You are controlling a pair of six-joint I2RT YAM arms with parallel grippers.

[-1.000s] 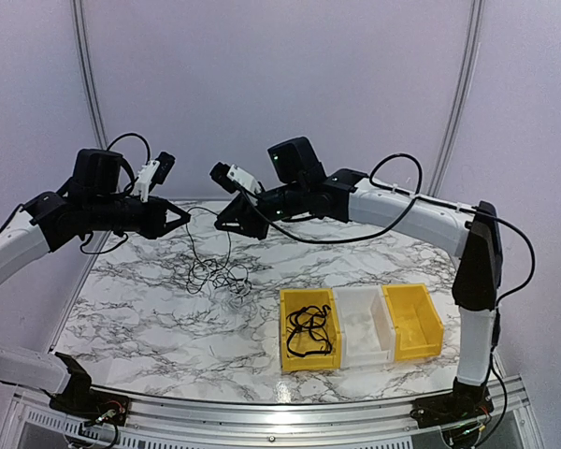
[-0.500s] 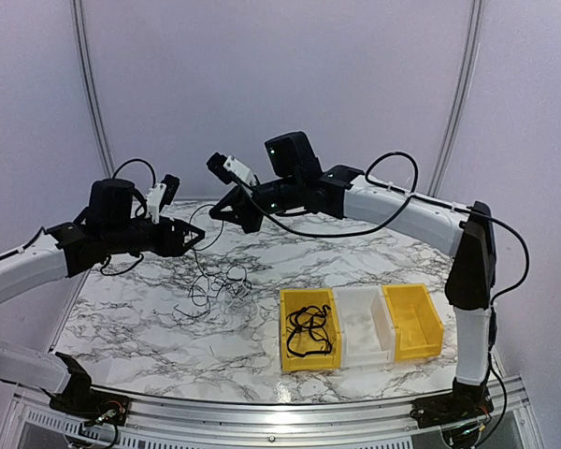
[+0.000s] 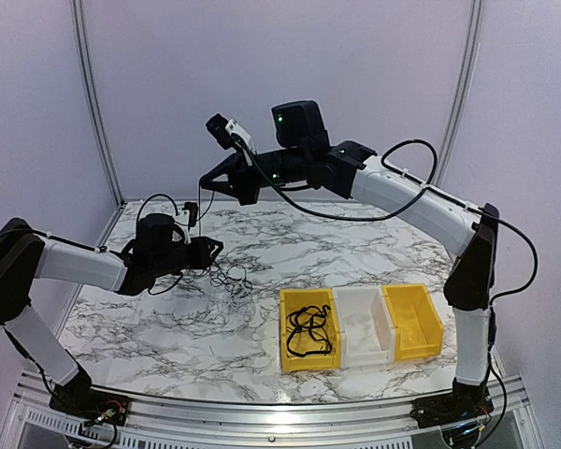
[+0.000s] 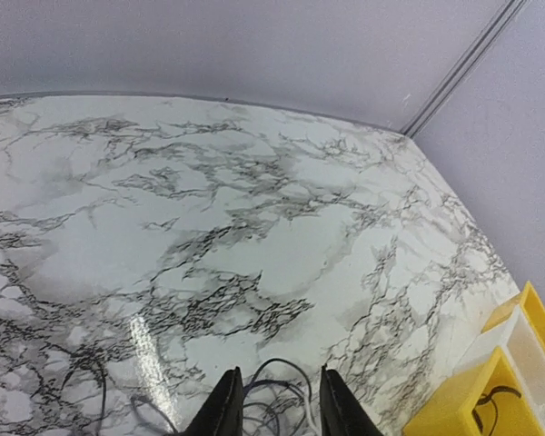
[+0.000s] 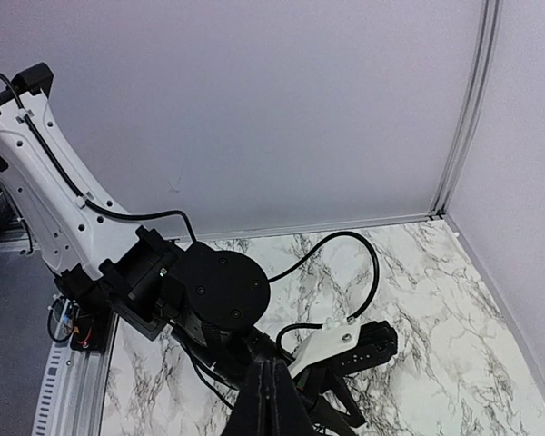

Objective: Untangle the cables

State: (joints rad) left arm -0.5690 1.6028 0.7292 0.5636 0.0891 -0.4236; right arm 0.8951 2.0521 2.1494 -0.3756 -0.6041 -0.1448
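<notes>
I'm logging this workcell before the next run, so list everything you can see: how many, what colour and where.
cable tangle: one bunch, black with paler strands, on the table left of the bins; one strand appears to rise to the right gripper
black cable coil: one, black, inside the left-hand yellow bin
yellow bins: two, yellow, at each end of the bin row, the other at
white bin: one, white, between the yellow ones
table: one, white marble with grey veins
left gripper: one, black, low at the tangle, jaws apart around strands
right gripper: one, black, raised over the far side, shut
</notes>
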